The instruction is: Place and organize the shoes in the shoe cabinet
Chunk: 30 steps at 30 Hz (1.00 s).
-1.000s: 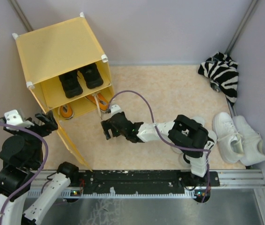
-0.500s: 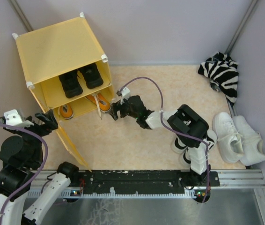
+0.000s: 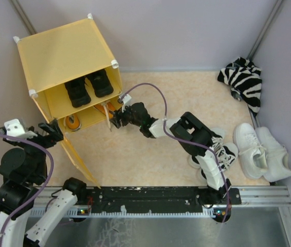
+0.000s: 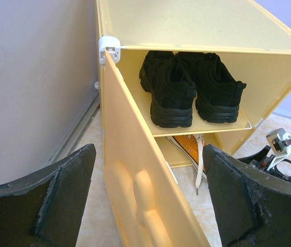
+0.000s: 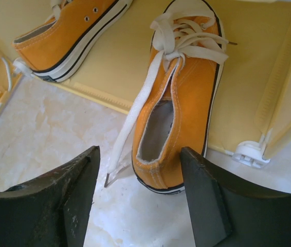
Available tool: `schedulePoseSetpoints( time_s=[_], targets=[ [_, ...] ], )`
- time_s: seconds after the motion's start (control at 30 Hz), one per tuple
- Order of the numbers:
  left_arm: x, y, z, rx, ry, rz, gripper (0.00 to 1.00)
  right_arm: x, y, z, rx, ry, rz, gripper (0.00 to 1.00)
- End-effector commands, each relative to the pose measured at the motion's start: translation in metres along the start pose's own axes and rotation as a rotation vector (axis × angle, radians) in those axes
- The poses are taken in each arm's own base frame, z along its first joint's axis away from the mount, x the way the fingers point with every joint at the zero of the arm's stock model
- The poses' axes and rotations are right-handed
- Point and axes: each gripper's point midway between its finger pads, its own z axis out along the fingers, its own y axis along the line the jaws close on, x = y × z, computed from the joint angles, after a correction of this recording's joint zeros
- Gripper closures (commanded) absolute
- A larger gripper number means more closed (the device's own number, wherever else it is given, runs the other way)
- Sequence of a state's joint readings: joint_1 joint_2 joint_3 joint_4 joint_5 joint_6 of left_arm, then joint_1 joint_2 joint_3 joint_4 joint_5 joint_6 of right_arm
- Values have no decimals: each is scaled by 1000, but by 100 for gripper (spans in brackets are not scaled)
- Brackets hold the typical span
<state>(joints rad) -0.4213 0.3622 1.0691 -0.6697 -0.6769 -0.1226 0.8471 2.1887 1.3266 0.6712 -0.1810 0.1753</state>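
the shoe cabinet (image 3: 63, 54) stands at the far left of the table, its door panel (image 4: 135, 180) swung open toward the arms. on the inner shelf sits the chunky black pair (image 4: 189, 85), side by side, heels outward. below it are the orange sneakers (image 5: 179, 128) – one lies well inside to the left, the other has its heel poking out over the cabinet's front edge, a white lace (image 5: 130, 128) trailing onto the floor. the right gripper (image 5: 139, 154) hangs just before that heel with its fingers spread wide, one to each side, gripping nothing. the left gripper (image 4: 148, 154) is also wide open, its fingers straddling the door's free edge – whether they touch it cannot be told. at the far right lie the white sneakers (image 3: 261, 152), the black-and-white sneakers (image 3: 220, 152) just beside them and partly under the right arm, and a zebra-striped cloth (image 3: 243, 80) in the back corner.
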Motion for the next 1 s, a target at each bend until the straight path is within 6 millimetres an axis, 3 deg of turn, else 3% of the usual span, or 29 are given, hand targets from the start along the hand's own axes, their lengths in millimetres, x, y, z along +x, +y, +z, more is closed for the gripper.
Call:
schedulePoseSetpoints(
  time_s=[0.0, 0.2, 0.4, 0.47, 0.57, 0.73, 0.87, 0.97],
  targets=[
    [-11, 4, 0, -24, -25, -12, 9, -17, -2, 11, 9, -62, -28, 39],
    [-12, 0, 4, -26, -19, -3, 9, -13, -4, 11, 21, -59, -7, 54],
    [-11, -3, 7, -20, -13, -2, 9, -14, 5, 16, -9, -59, 17, 91],
    [-10, -3, 7, -22, -13, -3, 9, -16, 9, 18, -3, -64, 24, 99],
    [-9, -2, 8, -28, -11, 2, 9, -30, 26, 25, -31, -95, 38, 100],
    [-6, -5, 10, -21, -8, 5, 9, -59, 72, 49, -122, -141, 48, 100],
    [-7, -5, 10, -19, -10, 12, 9, -64, 99, 72, -177, -151, 67, 100],
    [-9, -3, 8, -18, -15, 14, 9, -57, 104, 90, -194, -156, 93, 100]
  ],
)
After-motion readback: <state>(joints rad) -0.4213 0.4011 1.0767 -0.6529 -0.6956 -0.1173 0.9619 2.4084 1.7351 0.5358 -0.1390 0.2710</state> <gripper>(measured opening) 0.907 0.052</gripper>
